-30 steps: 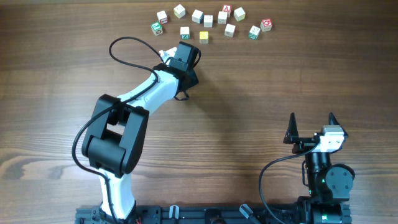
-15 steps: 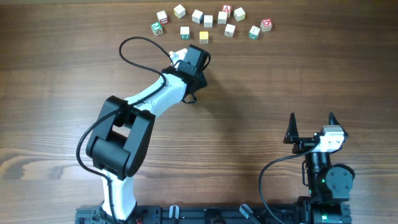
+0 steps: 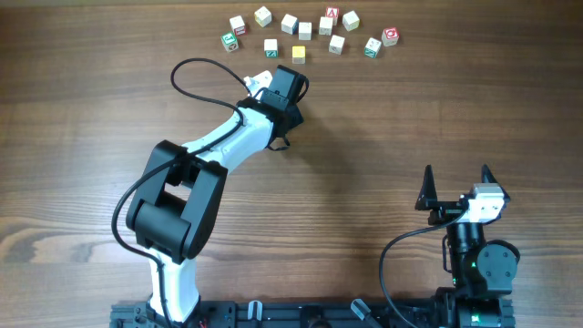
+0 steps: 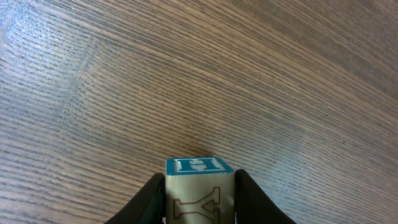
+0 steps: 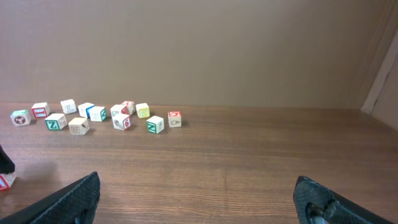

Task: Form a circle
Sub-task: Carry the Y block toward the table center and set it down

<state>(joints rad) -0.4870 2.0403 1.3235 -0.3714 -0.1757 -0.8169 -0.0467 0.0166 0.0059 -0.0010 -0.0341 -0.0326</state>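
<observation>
- Left gripper (image 4: 199,198): narrowing over the last second and now clamping a pale wooden letter cube with a teal top face (image 4: 199,167), jaws touching both its sides. Its arm has swung rightward and is holding the cube near the single yellow wooden cube (image 3: 299,53).
- Right gripper (image 3: 455,187): standing fully spread at the near right, gripping nothing.
- Circle (image 3: 326,25): so far only a tight group of three pale wooden letter cubes. It is lying at the far edge of the brown wooden table (image 3: 437,109), amid a loose arc of similar cubes (image 3: 271,46).
- Judgement: one more cube is heading in, and the ring is hardly begun.
</observation>
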